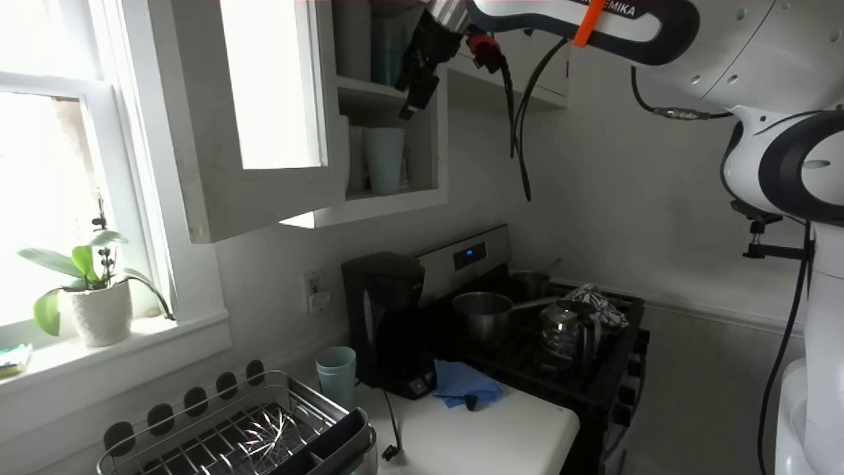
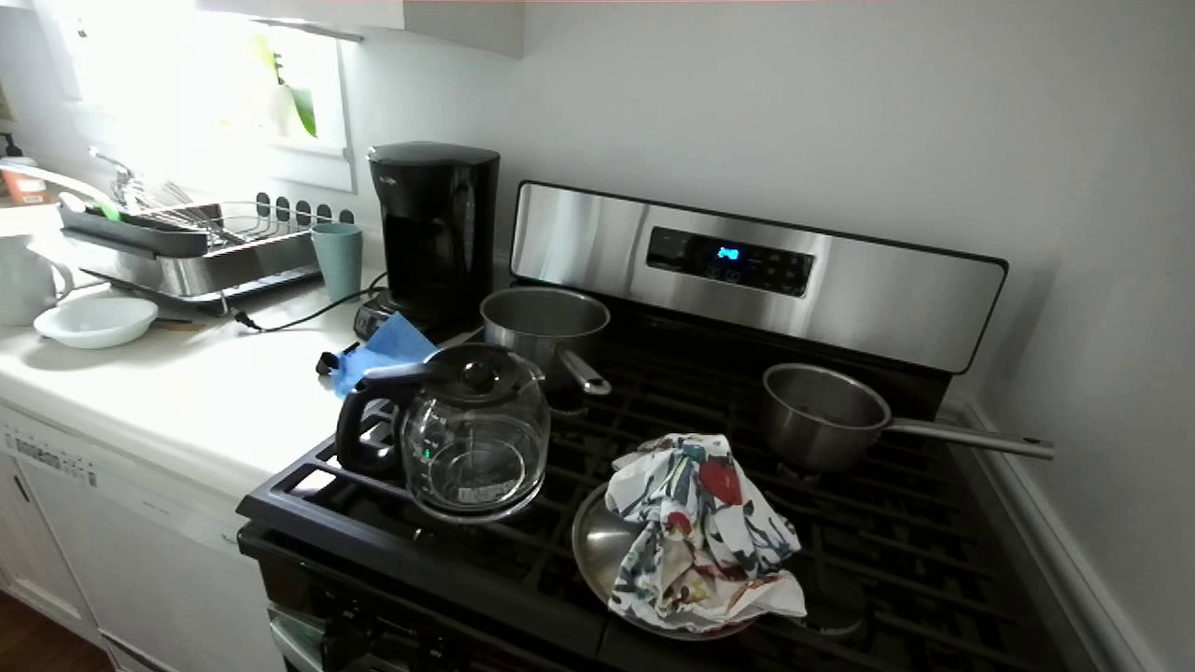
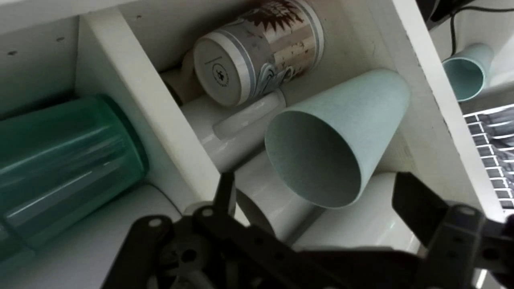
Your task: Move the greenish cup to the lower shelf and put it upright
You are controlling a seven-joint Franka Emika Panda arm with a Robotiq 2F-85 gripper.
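Observation:
The greenish cup [image 1: 386,158] stands upright on the lower shelf [image 3: 361,44] of the white cupboard, its open rim facing up. In the wrist view the cup [image 3: 345,132] is in the middle, with white cups behind and beside it. My gripper [image 1: 403,100] is just above the cup, at the front of the cupboard. In the wrist view the gripper [image 3: 315,178] is open, its fingers apart on either side of the rim's lower part. Nothing is held between the fingers. I cannot tell whether a finger touches a neighbouring cup. The cup is out of view in an exterior view.
The upper board [image 3: 140,92] divides the levels, with a green tumbler [image 3: 72,160] above it. A patterned mug [image 3: 261,52] and white cups crowd the lower level. The open cupboard door [image 1: 257,191] juts out nearby. Teal cups [image 1: 336,373] and a coffee maker [image 1: 382,323] stand below.

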